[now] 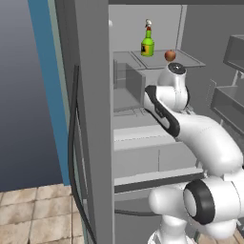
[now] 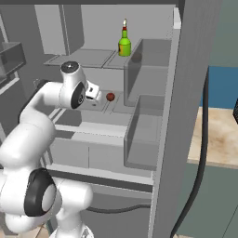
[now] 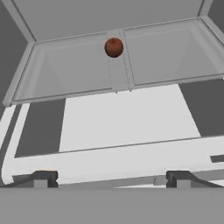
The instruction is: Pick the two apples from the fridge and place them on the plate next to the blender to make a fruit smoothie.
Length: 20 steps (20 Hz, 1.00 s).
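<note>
Lying well ahead of the spread, empty pincer (image 3: 111, 178), apple (image 3: 113, 47), on fridge shelf (image 3: 78, 74)

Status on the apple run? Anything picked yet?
Done: only the fridge standing open. In hand: nothing; the gripper is open and empty, facing an apple on a fridge shelf, well short of it. A second apple sits on the upper shelf near the green bottle. Left: both picks and both placements.
</note>
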Tool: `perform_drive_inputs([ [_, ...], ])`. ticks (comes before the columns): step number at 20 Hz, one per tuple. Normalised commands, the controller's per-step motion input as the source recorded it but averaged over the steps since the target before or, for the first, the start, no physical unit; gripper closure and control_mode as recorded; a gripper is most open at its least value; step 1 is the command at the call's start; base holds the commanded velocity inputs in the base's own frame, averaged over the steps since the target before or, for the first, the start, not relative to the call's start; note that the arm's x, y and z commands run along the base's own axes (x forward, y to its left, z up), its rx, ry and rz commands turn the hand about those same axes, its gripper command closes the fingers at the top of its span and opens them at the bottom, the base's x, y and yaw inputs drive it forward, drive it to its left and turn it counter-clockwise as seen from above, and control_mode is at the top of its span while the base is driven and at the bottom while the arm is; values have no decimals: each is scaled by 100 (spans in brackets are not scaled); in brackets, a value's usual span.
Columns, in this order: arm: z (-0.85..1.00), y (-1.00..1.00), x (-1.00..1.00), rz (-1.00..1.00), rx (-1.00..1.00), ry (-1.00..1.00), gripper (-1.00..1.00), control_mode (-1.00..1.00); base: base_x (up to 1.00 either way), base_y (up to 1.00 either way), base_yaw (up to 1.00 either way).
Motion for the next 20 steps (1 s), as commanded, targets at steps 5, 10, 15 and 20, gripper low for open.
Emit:
perform_drive_inputs([
  [5,-37,0,86,-1,0,0,-100,-100,0,0,0],
  [10,-32,0,82,0,0,2,-100,-100,0,0,0],
  [15,-22,-4,75,0,0,3,-100,-100,0,0,0],
  [20,-25,-3,62,0,0,3,-100,-100,0,0,0],
])
